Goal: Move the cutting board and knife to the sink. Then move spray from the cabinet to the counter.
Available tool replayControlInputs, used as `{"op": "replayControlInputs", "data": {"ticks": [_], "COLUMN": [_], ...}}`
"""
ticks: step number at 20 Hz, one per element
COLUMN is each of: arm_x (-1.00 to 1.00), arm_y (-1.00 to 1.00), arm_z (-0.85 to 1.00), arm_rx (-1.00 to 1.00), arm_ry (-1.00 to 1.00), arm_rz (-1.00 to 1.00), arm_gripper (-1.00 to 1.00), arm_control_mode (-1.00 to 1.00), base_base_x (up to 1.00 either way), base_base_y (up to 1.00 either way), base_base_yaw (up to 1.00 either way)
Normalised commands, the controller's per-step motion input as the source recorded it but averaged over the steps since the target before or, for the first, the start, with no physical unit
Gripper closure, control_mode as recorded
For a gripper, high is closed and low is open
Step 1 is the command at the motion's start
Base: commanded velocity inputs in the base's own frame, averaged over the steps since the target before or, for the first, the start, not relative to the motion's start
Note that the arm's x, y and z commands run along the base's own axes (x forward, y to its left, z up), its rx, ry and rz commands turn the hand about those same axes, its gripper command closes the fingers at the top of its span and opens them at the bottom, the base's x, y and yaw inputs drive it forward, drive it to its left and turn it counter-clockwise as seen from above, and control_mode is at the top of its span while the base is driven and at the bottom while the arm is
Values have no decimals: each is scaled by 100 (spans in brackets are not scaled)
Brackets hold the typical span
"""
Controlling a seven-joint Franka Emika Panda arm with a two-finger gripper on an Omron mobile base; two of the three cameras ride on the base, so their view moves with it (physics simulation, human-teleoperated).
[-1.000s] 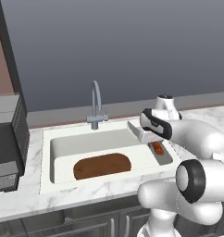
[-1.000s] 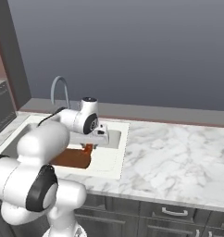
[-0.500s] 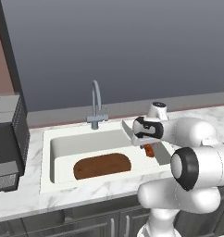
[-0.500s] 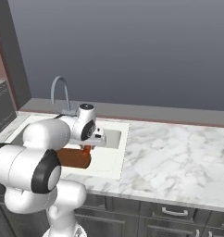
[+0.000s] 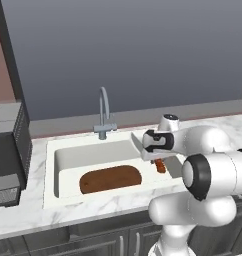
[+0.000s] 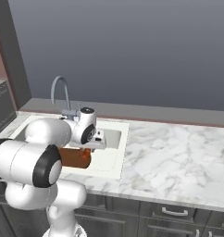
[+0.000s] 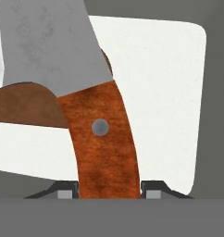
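Observation:
My gripper [image 7: 109,190] is shut on the knife [image 7: 104,143], its fingertips [image 7: 153,190] pressed against both sides of the orange-red handle. The grey blade [image 7: 53,41] points away from the hand. In the left base view the gripper [image 5: 159,161] hangs over the right end of the white sink [image 5: 50,165], with the knife's handle [image 5: 160,166] below it. The dark brown cutting board [image 5: 110,179] lies flat on the sink floor, and its end [image 7: 21,106] shows under the blade. The counter [image 6: 178,152] runs to the right of the sink. The spray is out of view.
A grey curved faucet [image 5: 104,112] stands behind the sink. A black microwave-like unit [image 5: 8,150] sits on the counter at the far left. A dark grey wall runs along the back.
The hand has swung left and a little down with the knife, from above the sink's right rim to over the basin. The cutting board has stayed put.

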Motion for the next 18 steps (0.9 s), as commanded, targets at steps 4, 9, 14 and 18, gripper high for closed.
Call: {"op": "replayControlInputs", "data": {"ticks": [4,9,14,18], "arm_x": [0,0,0,1], "arm_y": [0,0,0,3], "arm_z": [-31,-26,-17,-15], "arm_rx": [0,0,0,0], "arm_ry": [0,0,0,0], "arm_rz": [6,27,39,35], "arm_gripper": [100,100,100,100], "arm_control_mode": [-100,-100,-100,-100], "base_base_x": [0,0,0,0], "base_base_y": [0,0,0,0], "base_base_yaw": [0,0,0,0]}}
